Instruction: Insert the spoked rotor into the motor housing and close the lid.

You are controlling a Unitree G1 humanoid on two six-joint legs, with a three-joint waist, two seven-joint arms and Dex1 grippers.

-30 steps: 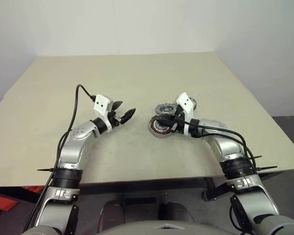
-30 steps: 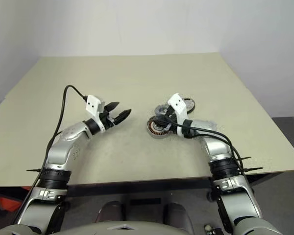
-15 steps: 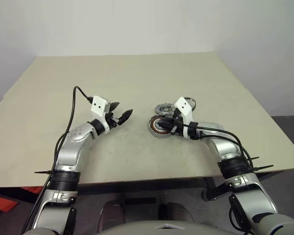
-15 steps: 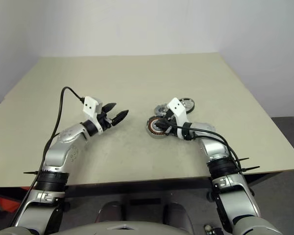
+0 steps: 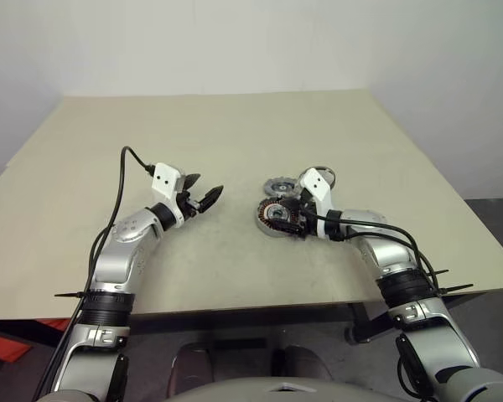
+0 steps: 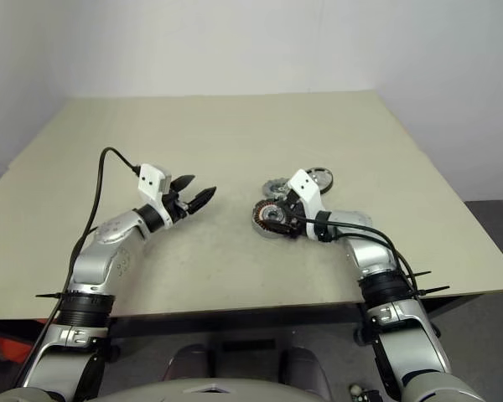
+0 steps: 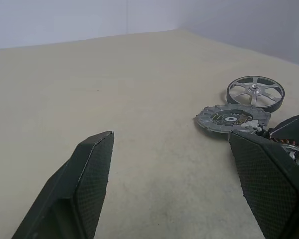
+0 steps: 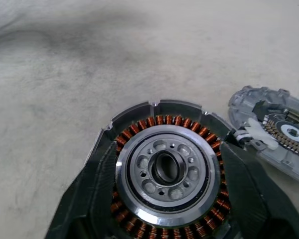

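The motor housing [image 8: 167, 172], a grey puck with copper windings, lies flat on the table [image 5: 235, 134] right of centre. My right gripper [image 5: 290, 216] is open over it, one finger [image 8: 89, 194] along each side of its rim. Just behind the housing lies the lid [image 7: 232, 118], notched rim and dark centre facing up. The shiny spoked rotor [image 7: 255, 91] rests beyond the lid, partly behind my right wrist in the head views. My left gripper [image 5: 203, 194] hovers open and empty to the left of these parts, pointing toward them.
The beige table stretches wide and bare behind and to the left of the parts. Its front edge [image 5: 251, 306] runs close below both forearms. A black cable [image 5: 121, 180] loops up from my left wrist.
My right gripper's fingers have spread apart around the motor housing. The left arm and the three parts stay where they were.
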